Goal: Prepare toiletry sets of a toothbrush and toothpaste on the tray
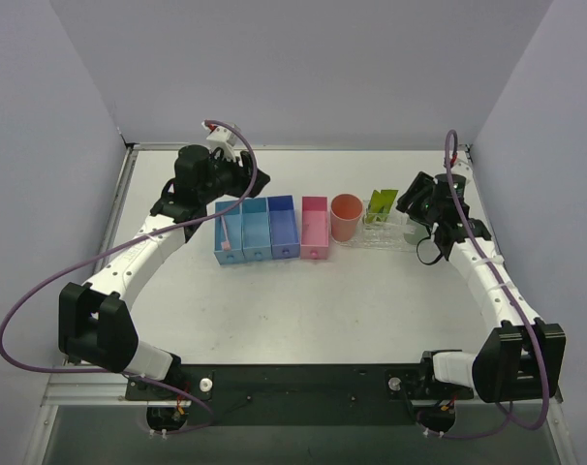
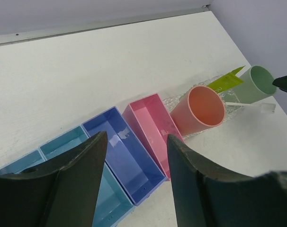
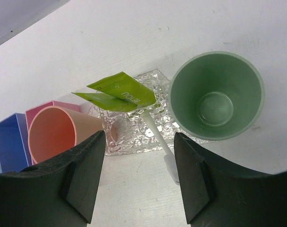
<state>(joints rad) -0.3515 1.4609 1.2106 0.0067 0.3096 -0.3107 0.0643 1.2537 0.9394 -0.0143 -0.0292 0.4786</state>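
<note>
The clear bumpy tray point(image 3: 129, 142) lies at the right and also shows in the top view point(image 1: 383, 237). On it stand an orange cup point(image 3: 51, 137) and a green cup point(image 3: 214, 97). Two lime-yellow toothpaste tubes point(image 3: 122, 92) stand upright between the cups, beside a white toothbrush point(image 3: 156, 132) whose head pokes off the tray's near edge. Another toothbrush point(image 1: 222, 237) with a pinkish end lies in the leftmost blue bin. My right gripper point(image 3: 139, 134) is open and empty above the tray. My left gripper point(image 1: 255, 182) is open and empty above the bins' far end.
Three blue bins point(image 1: 258, 231) and a pink box point(image 1: 315, 228) stand in a row left of the orange cup point(image 1: 346, 217). In the left wrist view the dark blue bin point(image 2: 127, 156) and pink box point(image 2: 150, 125) look empty. Grey walls enclose the table.
</note>
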